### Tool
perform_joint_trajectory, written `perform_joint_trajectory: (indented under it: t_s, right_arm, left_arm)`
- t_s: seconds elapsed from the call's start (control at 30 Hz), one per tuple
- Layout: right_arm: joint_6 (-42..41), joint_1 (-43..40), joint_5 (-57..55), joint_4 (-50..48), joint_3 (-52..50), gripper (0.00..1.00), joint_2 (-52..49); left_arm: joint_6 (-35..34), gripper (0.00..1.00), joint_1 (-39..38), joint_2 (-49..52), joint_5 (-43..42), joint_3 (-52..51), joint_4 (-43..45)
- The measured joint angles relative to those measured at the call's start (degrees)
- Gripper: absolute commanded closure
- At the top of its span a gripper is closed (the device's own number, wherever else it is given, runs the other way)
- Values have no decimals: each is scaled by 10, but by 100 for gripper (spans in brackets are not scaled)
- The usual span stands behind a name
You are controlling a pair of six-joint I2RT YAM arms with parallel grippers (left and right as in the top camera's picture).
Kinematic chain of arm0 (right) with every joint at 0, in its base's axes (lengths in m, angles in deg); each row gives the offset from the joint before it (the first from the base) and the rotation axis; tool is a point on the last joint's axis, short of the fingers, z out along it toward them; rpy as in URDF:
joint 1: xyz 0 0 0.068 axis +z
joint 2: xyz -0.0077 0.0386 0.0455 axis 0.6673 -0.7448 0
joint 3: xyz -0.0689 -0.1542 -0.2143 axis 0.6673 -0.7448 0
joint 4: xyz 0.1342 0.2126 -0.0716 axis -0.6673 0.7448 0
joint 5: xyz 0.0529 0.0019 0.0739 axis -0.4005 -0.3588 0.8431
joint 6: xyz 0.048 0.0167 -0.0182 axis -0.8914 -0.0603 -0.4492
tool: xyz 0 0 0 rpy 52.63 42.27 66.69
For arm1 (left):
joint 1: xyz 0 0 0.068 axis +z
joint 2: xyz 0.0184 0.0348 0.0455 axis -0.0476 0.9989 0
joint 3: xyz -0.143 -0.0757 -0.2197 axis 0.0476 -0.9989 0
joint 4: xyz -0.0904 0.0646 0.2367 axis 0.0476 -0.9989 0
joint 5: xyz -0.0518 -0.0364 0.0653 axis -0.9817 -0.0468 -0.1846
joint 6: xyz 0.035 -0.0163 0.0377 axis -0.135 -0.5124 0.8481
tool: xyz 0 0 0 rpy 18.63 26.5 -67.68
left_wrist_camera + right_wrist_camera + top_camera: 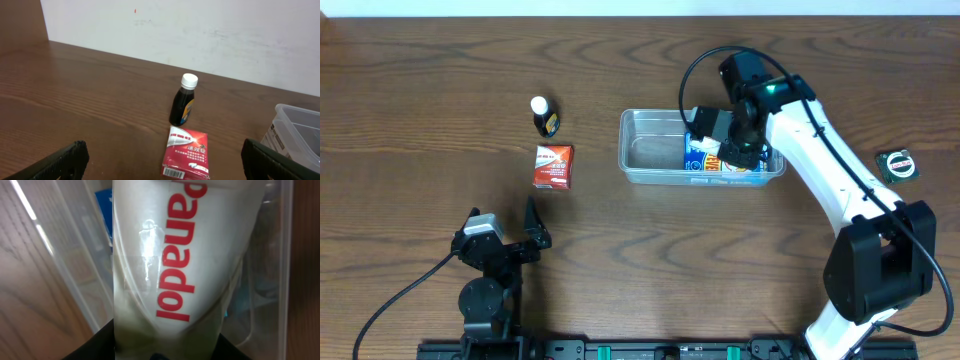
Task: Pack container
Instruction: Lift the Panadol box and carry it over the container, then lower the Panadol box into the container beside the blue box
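My right pincer point(730, 142) gripped the white Panadol box point(165, 255) at the right end of the clear container point(642, 150) — my left pincer point(503, 222) stood wide open and empty.

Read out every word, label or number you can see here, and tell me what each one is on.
"Panadol", red letters on the white box between the right jaws.
The red box: white characters and a barcode, too blurred to read.
The dark bottle: label too small to read.
The blue box in the container: print too small to read.
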Motion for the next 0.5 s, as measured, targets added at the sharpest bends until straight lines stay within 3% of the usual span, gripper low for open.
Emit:
perform_joint_trajectory:
  t_s: [0.5]
  right_arm:
    - [34, -31, -2, -14, 0, 57, -36]
  left_arm:
    - [0, 2, 0, 0, 0, 0, 0]
